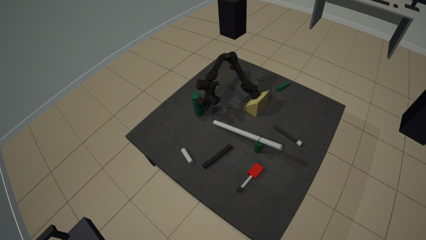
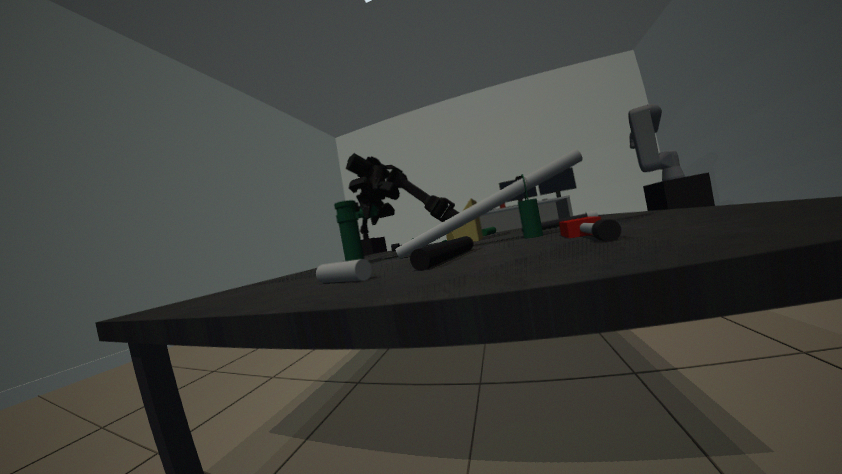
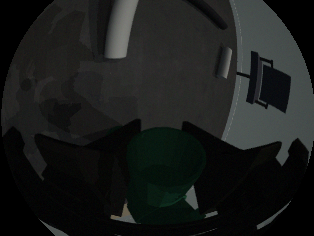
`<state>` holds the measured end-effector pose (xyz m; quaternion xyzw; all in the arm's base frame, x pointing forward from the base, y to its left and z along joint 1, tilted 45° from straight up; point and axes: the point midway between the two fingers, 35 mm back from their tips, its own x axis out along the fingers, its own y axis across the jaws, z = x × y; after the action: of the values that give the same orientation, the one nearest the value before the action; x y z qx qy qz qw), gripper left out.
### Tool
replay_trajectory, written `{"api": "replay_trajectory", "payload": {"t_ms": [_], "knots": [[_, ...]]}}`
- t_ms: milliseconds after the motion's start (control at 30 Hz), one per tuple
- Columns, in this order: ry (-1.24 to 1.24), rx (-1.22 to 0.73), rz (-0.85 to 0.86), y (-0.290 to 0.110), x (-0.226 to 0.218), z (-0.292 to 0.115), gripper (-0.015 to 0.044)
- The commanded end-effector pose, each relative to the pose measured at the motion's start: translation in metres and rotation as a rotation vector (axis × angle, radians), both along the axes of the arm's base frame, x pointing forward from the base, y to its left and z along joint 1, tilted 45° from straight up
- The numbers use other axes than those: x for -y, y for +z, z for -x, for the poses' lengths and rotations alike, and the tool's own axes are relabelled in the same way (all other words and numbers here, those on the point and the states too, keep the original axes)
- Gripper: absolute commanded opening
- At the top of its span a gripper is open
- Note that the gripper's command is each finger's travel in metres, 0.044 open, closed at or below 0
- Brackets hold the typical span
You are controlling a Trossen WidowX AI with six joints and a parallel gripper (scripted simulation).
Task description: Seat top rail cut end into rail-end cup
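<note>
Gripper (image 1: 205, 103) clamped on the green part at the big post (image 1: 196, 105), rail lying apart from it.

In the wrist view the dark fingers close on a green cup-like piece (image 3: 165, 161), likely the rail-end cup or band on the big post; which one cannot be told. The white top rail (image 1: 247, 134) lies well apart from the post, its near end pointing toward it but short of it, its far end raised through the thin loop on the small green post (image 1: 258, 147). Beyond the rail from the big post lie a short white cylinder (image 1: 187, 155), a black bar (image 1: 217, 156), a red-headed tool (image 1: 255, 170) and a dark rod with a white tip (image 1: 287, 134). A tan wedge block (image 1: 256, 103) sits beside the arm's base, with a small green cylinder (image 1: 283, 86) past it, all on the dark table (image 1: 312, 190).
</note>
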<state>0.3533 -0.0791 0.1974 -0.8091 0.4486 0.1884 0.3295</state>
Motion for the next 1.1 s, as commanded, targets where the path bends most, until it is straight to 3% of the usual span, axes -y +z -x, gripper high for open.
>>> {"api": "replay_trajectory", "payload": {"t_ms": [0,533,1067], "knots": [[0.014,-0.011,-0.002,0.0,0.0,0.001,0.0],[0.01,-0.009,-0.002,0.0,0.0,0.001,0.0],[0.01,-0.012,-0.007,-0.001,-0.018,0.001,0.042]]}}
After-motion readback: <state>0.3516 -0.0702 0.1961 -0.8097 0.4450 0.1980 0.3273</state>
